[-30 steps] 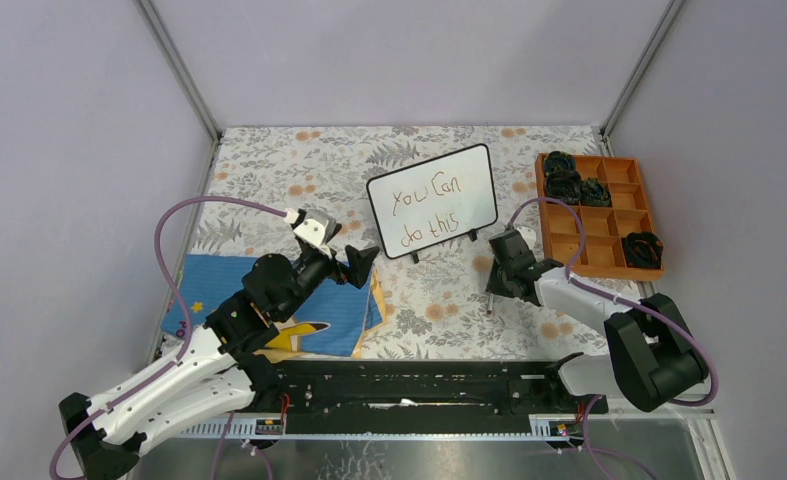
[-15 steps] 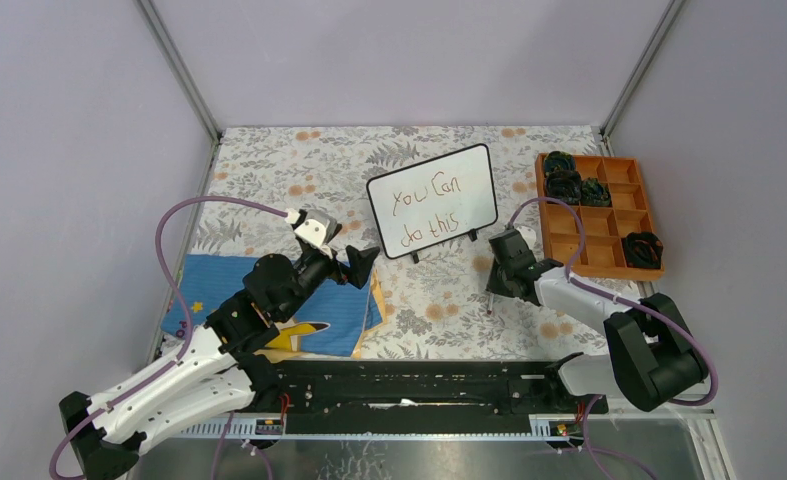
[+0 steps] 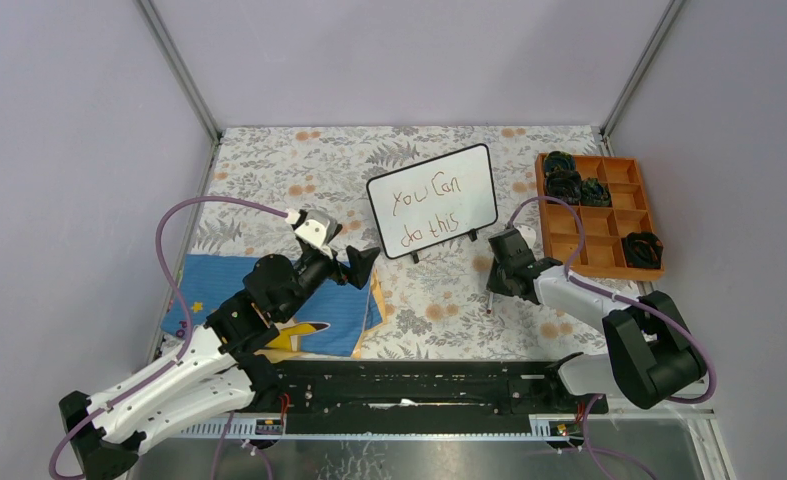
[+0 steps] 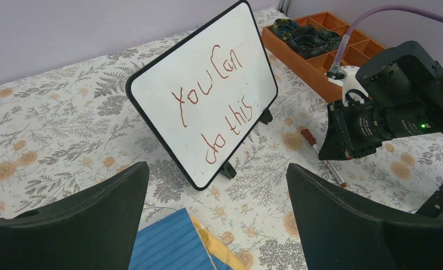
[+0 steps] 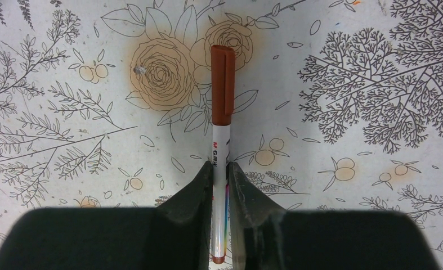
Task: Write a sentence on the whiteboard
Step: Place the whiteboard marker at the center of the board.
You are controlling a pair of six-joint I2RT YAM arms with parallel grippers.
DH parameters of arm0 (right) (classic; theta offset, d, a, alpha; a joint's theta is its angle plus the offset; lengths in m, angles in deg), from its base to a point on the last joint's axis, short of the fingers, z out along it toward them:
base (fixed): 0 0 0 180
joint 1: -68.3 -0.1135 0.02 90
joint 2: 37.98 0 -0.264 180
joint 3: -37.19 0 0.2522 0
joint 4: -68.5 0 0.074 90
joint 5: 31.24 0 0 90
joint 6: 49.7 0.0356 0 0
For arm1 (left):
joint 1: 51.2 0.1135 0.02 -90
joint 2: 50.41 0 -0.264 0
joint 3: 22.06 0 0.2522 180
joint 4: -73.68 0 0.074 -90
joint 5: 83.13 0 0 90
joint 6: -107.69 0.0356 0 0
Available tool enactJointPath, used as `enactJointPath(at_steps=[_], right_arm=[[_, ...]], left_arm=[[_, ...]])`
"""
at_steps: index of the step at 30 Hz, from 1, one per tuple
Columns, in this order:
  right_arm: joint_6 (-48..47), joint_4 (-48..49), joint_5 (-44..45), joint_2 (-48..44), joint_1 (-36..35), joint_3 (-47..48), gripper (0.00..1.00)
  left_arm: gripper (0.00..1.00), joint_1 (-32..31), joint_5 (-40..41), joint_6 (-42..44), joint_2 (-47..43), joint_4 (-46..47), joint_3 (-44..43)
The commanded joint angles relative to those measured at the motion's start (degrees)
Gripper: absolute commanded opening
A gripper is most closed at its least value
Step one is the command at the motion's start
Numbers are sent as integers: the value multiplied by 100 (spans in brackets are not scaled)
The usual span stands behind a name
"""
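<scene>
The whiteboard [image 3: 432,200] is standing tilted on its small feet near the middle of the flowered table [image 3: 269,170], bearing the sentence [image 3: 424,210] "You Can do this" in two lines. The left gripper [image 4: 216,174] is hovering in front of it with its fingers spread wide apart. The top view is showing the right gripper [image 5: 220,169] only as a dark block just beside the board, while its wrist camera is showing the fingers clamping the white barrel of a brown-capped marker [image 5: 221,112].
</scene>
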Motion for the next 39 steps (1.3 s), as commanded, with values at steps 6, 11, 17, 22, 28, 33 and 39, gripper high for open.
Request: enactJointPath(at_steps=[6,11,17,22,28,33,39], right_arm=[[-52,-225,-98,150,36,10,15],[-52,-224,-98,143,35,9,15],[-59,-244,-100,104,35,1,24],[-76,-297,-67,-64,39,-3,41],[-94,-486,-1,-426,34,58,58],[-109,-784,67,-842,35,360,68],[-279,-1079,-59,-1488,26,816,73]], left_arm=[[99,-50,123,154,-64,351,39],[99,-50,127,155,-66,342,40],[99,-59,131,160,-71,344,35],[99,-68,138,163,-68,343,42],[99,-78,160,163,-49,351,46],[99,-78,199,163,-16,351,48],[99,-75,203,182,36,370,56]])
